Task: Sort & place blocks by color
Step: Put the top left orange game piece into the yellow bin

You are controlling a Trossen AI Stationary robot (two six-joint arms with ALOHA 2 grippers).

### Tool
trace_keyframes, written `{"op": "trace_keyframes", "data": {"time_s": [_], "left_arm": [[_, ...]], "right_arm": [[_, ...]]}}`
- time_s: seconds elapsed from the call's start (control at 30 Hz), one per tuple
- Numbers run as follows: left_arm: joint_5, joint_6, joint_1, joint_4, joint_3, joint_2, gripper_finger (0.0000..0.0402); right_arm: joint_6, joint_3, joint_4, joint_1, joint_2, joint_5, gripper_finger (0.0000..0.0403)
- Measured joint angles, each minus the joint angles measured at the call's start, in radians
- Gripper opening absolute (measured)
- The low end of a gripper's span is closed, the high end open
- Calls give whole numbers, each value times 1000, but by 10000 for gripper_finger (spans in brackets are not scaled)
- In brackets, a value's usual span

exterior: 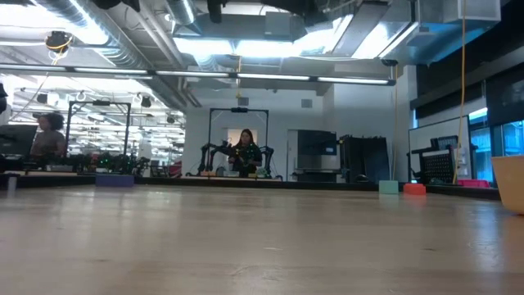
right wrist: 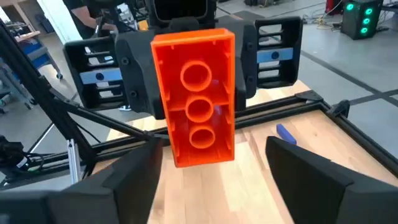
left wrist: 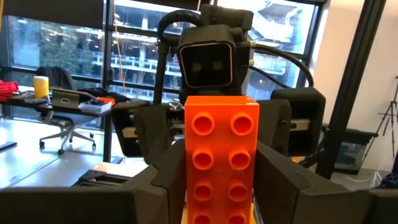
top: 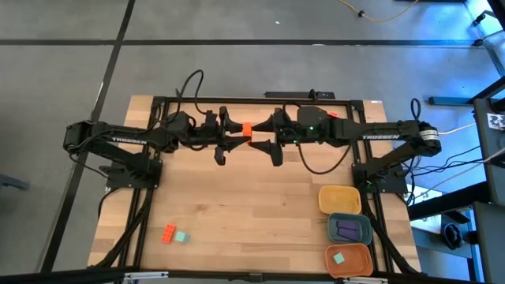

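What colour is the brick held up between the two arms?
Bright orange; the brick shows best in the left wrist view.

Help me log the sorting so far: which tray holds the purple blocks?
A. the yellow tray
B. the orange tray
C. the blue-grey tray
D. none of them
C: in the high view the purple blocks lie inside the blue-grey tray, the middle of the three; the yellow tray shows nothing in it and the orange tray holds a teal block.
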Motion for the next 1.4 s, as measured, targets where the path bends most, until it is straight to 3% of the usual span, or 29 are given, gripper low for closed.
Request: {"op": "trace_keyframes", "data": {"time_s": [0.2, 0.63, 0.87, 1.13, 1.4], "left_arm": [[-6, 2, 0, 2, 0, 0, 138], [3, 0, 0, 2, 0, 0, 139], [3, 0, 0, 2, 0, 0, 139], [4, -5, 0, 1, 0, 0, 139], [35, 8, 0, 0, 0, 0, 140]], "right_arm": [[-12, 2, 3, -1, 2, -18, 318], [-29, 3, 118, -1, 59, -18, 314], [-31, 3, 123, -1, 59, -45, 263], [-41, 3, 123, 0, 59, -47, 142], [-50, 3, 123, 0, 59, -51, 142]]}}
